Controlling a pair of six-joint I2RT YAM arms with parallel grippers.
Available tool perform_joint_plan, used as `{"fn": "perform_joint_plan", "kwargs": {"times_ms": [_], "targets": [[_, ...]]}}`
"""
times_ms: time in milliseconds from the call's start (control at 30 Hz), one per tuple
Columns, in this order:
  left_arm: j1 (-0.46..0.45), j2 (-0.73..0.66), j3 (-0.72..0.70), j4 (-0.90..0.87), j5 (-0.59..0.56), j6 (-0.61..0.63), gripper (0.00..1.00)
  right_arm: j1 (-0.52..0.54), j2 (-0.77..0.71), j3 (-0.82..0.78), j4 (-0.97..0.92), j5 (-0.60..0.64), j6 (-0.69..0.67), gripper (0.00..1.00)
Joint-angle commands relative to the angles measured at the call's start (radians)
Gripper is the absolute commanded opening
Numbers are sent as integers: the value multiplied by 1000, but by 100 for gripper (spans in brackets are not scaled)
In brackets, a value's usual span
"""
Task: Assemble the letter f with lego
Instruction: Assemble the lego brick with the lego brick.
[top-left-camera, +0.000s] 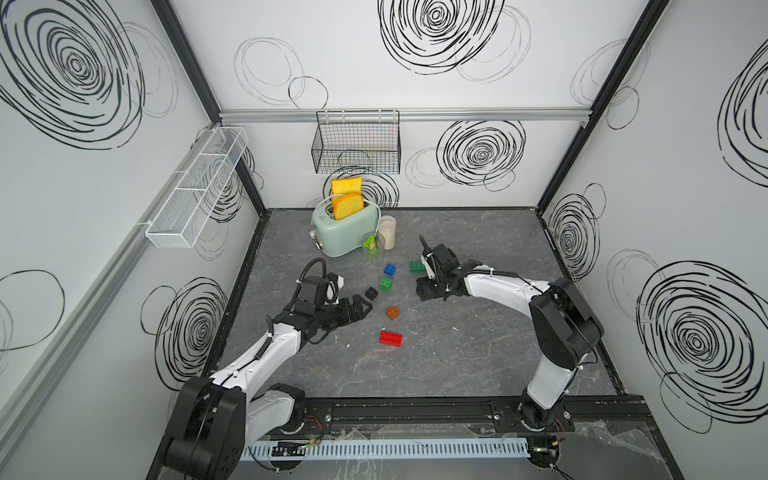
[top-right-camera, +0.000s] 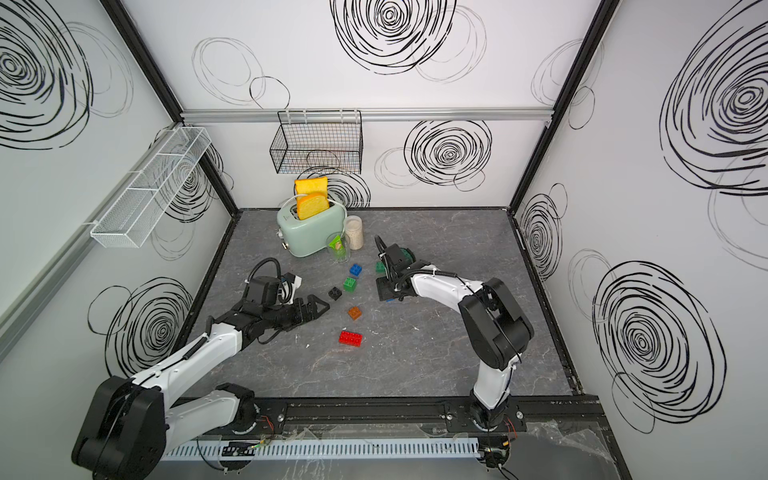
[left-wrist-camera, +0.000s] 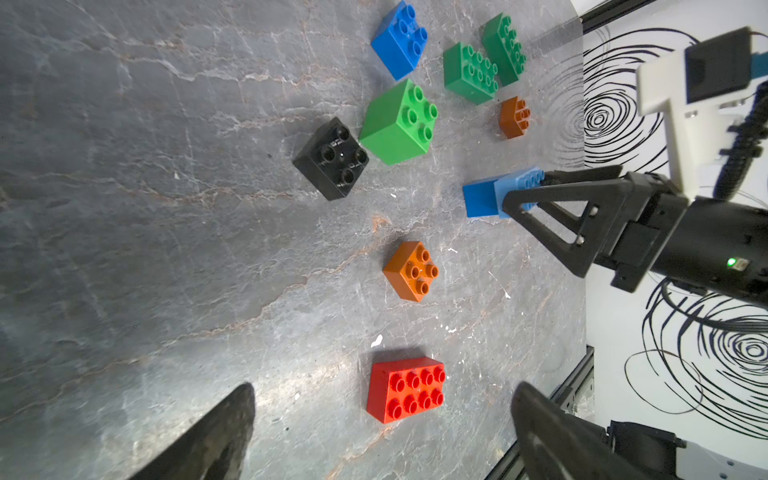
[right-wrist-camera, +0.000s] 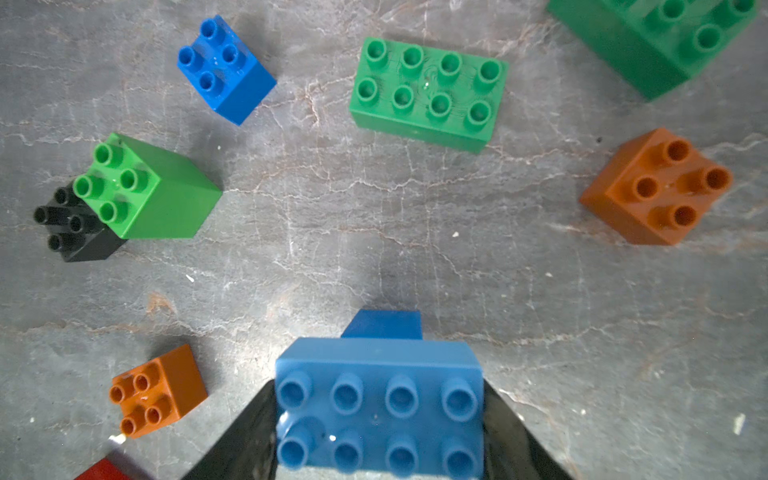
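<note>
Right wrist view: right end effector clamped on light blue oblong studded brick, over dark blue brick. Left end effector spread wide, empty. Other bricks near light blue brick, unjoined; F judged barely begun.

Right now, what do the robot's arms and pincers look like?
The left arm and right arm are white with chunky black joints. The left pincer and right pincer are black with triangular fingers. Black cables loop over the wrists.
</note>
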Motion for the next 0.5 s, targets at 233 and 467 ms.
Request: {"fn": "perform_joint_plan", "kwargs": {"times_ms": [233,467], "targets": [[12,-12,-9,29,-6,-2,98,-9,63,-77,-96,-3,-40,60],[18,-16,-8,34,-1,-5,98,-11,87,-117,-81,-28,-74,61]]}}
